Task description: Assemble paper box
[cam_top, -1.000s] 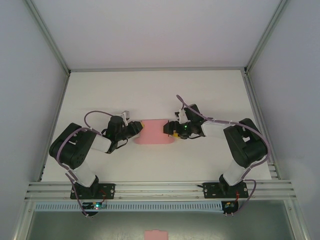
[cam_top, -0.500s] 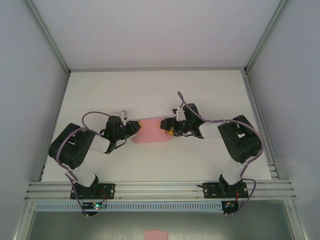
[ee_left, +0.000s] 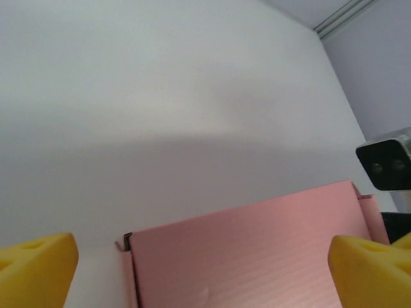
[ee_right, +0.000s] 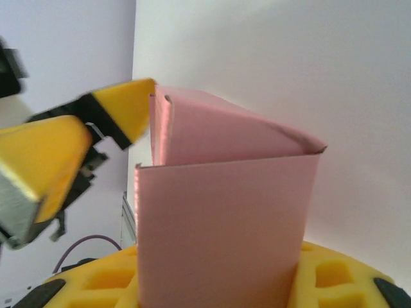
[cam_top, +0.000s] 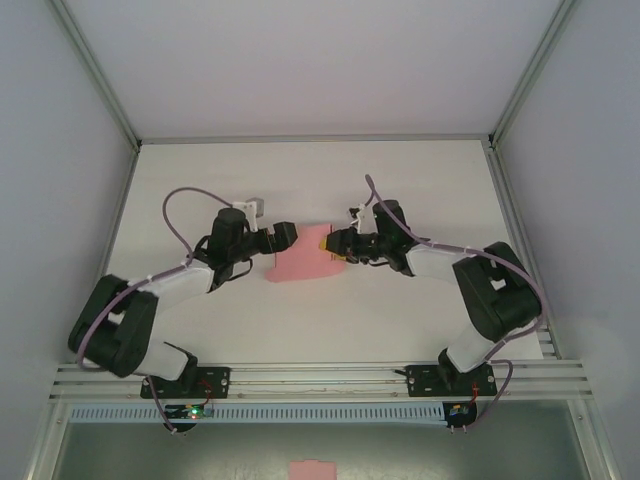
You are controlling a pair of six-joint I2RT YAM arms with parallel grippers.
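Pink thin-card box (cam_top: 300, 265) lies lengthwise between wide-open left gripper (cam_top: 284, 236) and right gripper (cam_top: 334, 243), whose jaws flank its end, grip unclear.

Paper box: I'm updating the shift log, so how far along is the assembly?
Done: the paper box has panels folded up into a corner, as the right wrist view shows. In hand: the right gripper looks clamped on one end, and the left gripper is open at the other end. Left: I cannot tell whether every flap is tucked, so final closing likely remains.
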